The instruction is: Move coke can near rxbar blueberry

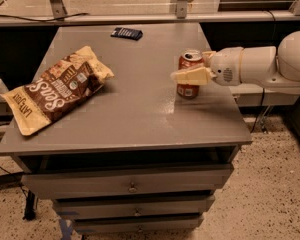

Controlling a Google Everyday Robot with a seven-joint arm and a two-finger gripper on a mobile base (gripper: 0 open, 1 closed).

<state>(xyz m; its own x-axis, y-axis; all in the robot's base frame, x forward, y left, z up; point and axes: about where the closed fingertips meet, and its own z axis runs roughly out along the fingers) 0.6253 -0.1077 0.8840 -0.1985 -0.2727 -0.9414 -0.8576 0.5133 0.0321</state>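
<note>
Gripper (189,70) sat at the upright coke can (189,90), clamped or loose could not be told, rxbar blueberry (126,33) lay well apart at the far table (140,114) edge.

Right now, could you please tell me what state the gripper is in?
Gripper: at the coke can on the right side of the table; not fully closed, but open or gripping cannot be told.

The small upright red-orange metal coke can (188,88) is showing a silver top and pale label markings. The flat rectangular rxbar blueberry (126,33) wrapper is reading dark navy with faint pale print. The white, cream-ended gripper (191,68) is sitting at the can. The plain grey table (140,119) is carrying a brown-and-tan snack bag (57,89) with white lettering.
</note>
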